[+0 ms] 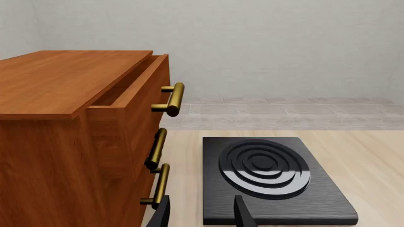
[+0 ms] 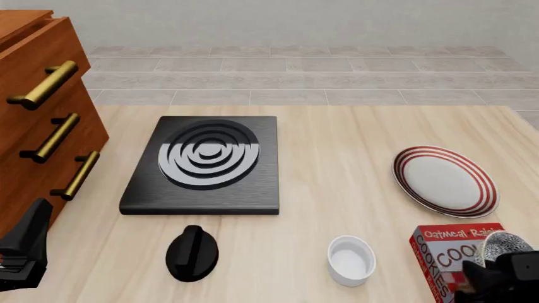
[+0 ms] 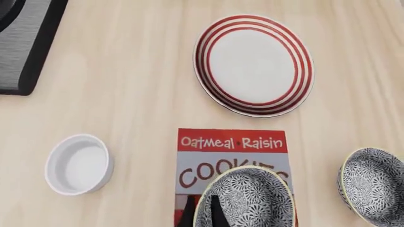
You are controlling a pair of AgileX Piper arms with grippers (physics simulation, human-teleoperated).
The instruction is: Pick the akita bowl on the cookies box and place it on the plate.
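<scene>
The akita bowl (image 3: 252,201), speckled black and white, sits on the near end of the red cookies box (image 3: 230,144). In the front view the akita bowl (image 2: 505,243) shows at the table's near right corner, over the cookies box (image 2: 446,249). My right gripper (image 3: 200,212) straddles the bowl's rim, one finger inside and one outside, closed narrowly on it. The plate (image 3: 252,65), white with red stripes, lies just beyond the box; the plate (image 2: 445,181) is bare. My left gripper (image 1: 202,213) hangs open and holds nothing, beside the cabinet at the near left (image 2: 25,246).
A second speckled bowl (image 3: 372,184) stands on the table right of the box. A white ramekin (image 2: 351,260) is left of the box. A black stove (image 2: 206,165) with its knob (image 2: 192,252) fills the middle. A wooden drawer cabinet (image 2: 42,120) stands at the left, top drawer ajar.
</scene>
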